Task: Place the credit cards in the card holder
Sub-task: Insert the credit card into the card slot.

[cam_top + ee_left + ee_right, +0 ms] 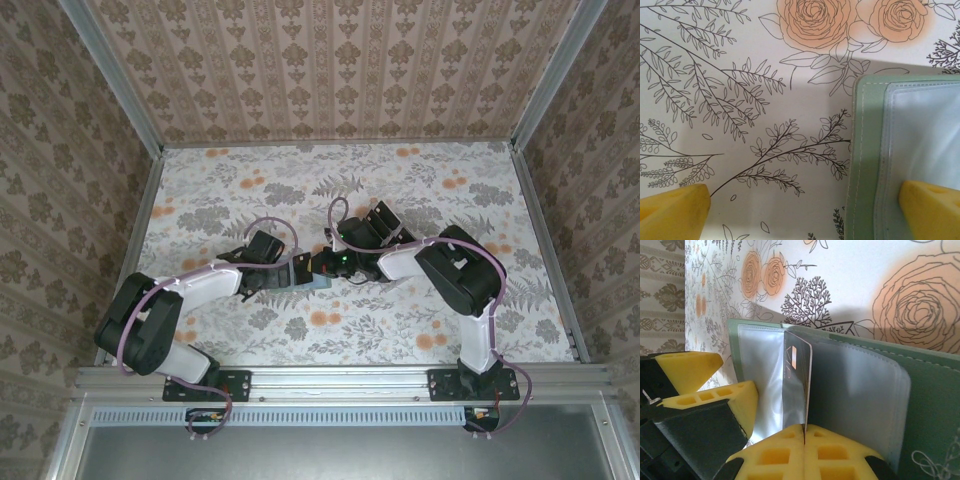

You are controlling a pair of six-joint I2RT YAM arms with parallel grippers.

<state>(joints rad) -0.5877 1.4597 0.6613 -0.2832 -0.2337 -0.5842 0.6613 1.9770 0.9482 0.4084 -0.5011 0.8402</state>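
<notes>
So the card holder [935, 390] is lying open on the desk [740, 75], green cover down and the clear pockets [855, 395] facing up. The right pincer [805, 432] is clamped shut on one dark card [796, 385]. It pinches the card by one long side, and the card stands up on edge over the middle of the holder, far side down by the fold between two clear pages. Can't tell if it's actually in a pocket mouth or just resting against it.

The left pincer [805, 215] is spread wide with nothing in it. One yellow finger [932, 210] sits over the holder's inner page near the stitched edge, the other hangs off the holder above bare desk. My guess is it's there to pin the holder flat.

Handling-wise, the card looks stiff, thin, light and slick, so a side pinch seems right and leaves most of it free to go in. The holder is the floppy one. It has a soft cover and limp plastic pockets that'll probably buckle if pushed, and it looks light enough to skate on the desk. I'd press down on the cover edge, clear of the pocket opening.
</notes>
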